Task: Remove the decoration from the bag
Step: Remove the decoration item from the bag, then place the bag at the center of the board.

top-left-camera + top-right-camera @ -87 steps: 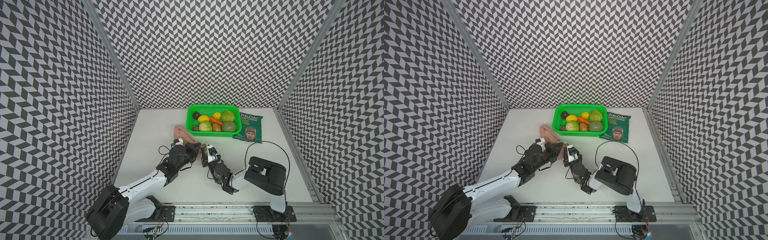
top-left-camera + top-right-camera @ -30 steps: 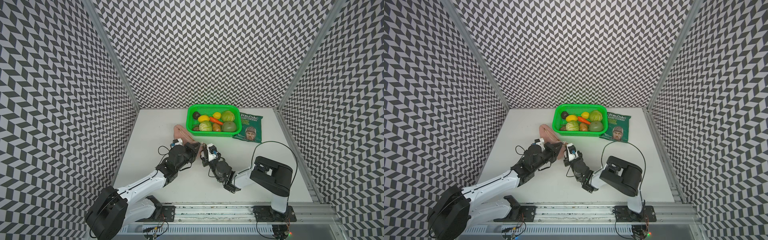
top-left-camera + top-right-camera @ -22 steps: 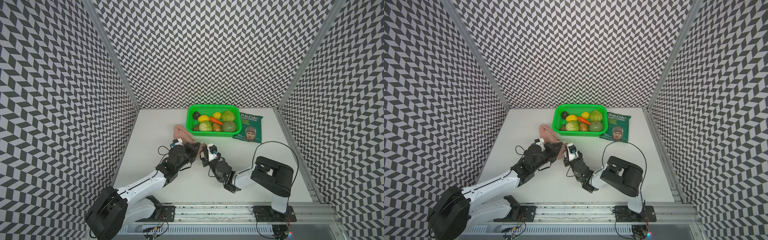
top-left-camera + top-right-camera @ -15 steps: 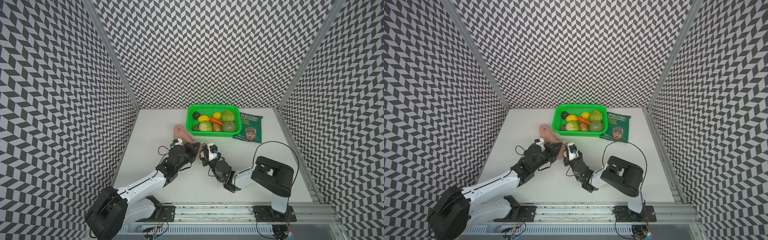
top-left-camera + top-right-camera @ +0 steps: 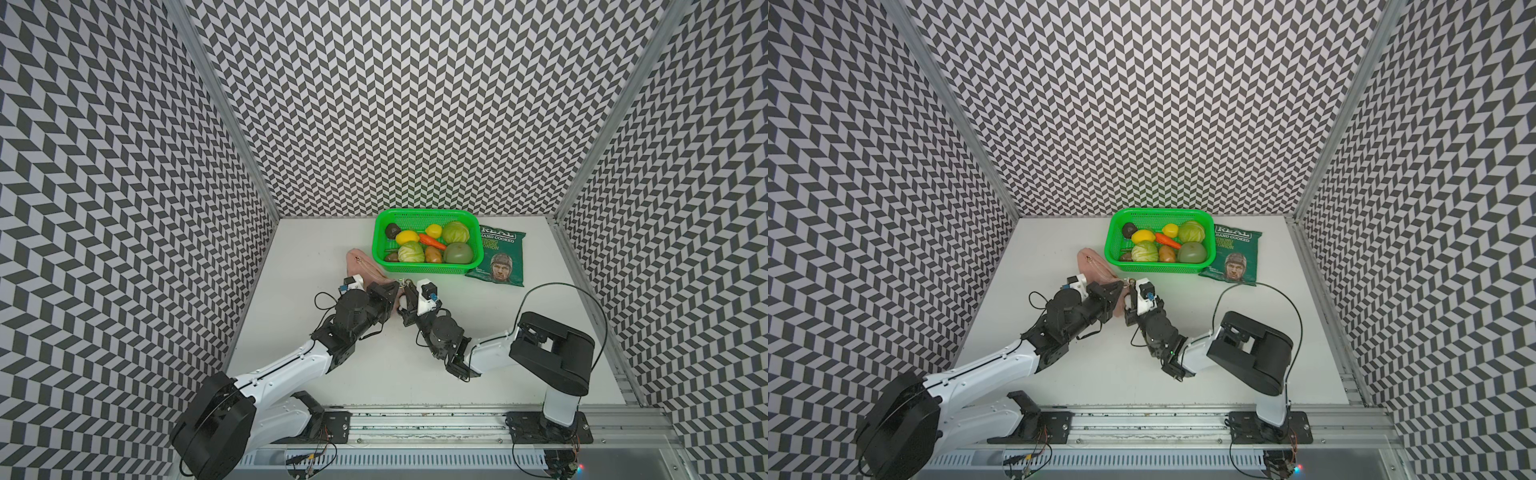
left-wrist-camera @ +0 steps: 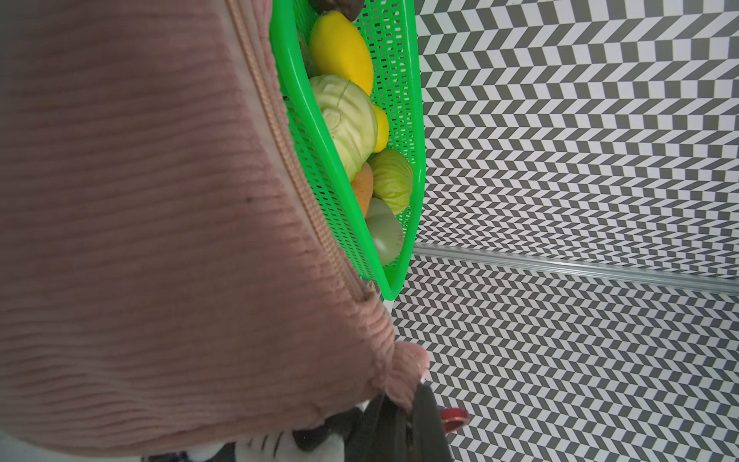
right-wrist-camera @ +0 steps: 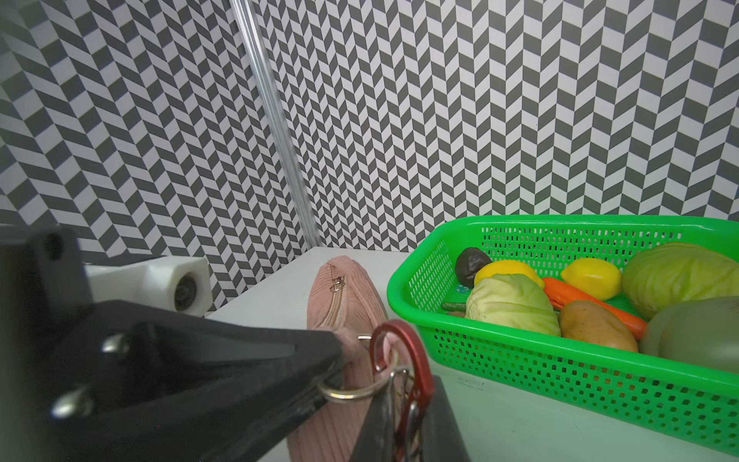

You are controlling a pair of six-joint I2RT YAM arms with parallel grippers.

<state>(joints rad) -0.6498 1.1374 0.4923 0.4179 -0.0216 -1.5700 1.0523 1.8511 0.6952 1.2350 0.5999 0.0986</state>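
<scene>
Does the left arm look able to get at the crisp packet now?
Probably not: the left hand is shut on the pink pouch, and the right hand, shut on the red clip, stands between it and the crisp packet.

The dark green crisp packet (image 5: 496,259) (image 5: 1229,254) carried legible print in both top views. "REAL" stood in large capitals at its head, "HAND COOKED" directly beneath, then "STRONG" and "ONION", with a word between them too small to read. Its bottom-edge print was illegible.
</scene>
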